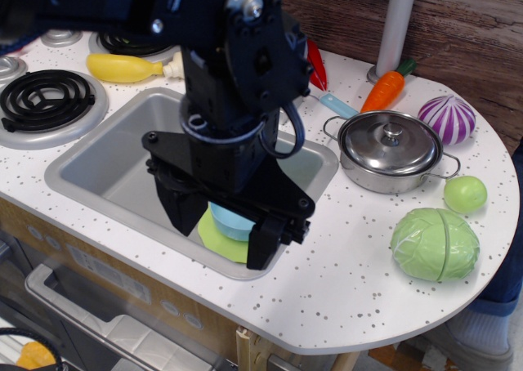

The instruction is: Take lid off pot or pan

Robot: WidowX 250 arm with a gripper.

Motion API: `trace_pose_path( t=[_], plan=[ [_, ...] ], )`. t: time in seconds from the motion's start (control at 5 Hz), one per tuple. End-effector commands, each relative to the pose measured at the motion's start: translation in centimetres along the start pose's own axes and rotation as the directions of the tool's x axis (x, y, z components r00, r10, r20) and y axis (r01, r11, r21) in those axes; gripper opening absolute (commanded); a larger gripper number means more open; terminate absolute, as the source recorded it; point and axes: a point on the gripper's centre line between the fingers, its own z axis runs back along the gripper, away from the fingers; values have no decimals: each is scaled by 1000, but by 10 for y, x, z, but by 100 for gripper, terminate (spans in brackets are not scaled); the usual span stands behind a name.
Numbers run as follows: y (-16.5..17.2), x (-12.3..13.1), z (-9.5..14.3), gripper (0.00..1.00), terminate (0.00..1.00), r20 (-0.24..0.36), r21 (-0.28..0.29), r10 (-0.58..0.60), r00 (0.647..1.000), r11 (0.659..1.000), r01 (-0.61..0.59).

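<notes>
The shiny steel lid (391, 141) with its small round knob (393, 130) sits closed on the shallow steel pot (384, 177) at the right of the counter. The pot has two thin wire loop handles. My black gripper (222, 234) hangs over the front right corner of the sink, well to the left of the pot. Its two fingers are spread apart with nothing between them. A blue bowl (232, 223) on a green plate (221, 238) lies in the sink under the gripper.
A green cabbage (435, 244) and a small green ball (465, 194) lie right of the pot. A purple onion (448, 118), a carrot (384, 91) and a white pole (395, 24) stand behind it. A yellow banana (122, 68) and stove burners (46, 99) are at the left.
</notes>
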Motion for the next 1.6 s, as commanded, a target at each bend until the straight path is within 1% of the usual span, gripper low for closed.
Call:
trace_pose_path(
  t=[0.0,0.2,0.4,0.6,0.8,1.0,1.2,1.4],
  plan=[
    [0,0,0,100,0,0,0,0,1000,1000,0],
    [-23,50,4,100,0,-30,-50,-31,999,998,30],
    [-42,99,9,100,0,-10,-9,-54,998,998,54],
    [-63,142,11,100,0,16,7,-76,997,997,76],
    [-82,182,-2,100,0,50,10,-109,993,994,108],
    [-80,202,-14,100,0,64,18,-151,986,988,150],
    [-74,218,-26,100,0,65,6,-191,979,981,191],
    [-64,227,-34,100,0,78,-2,-226,971,974,227]
  ],
)
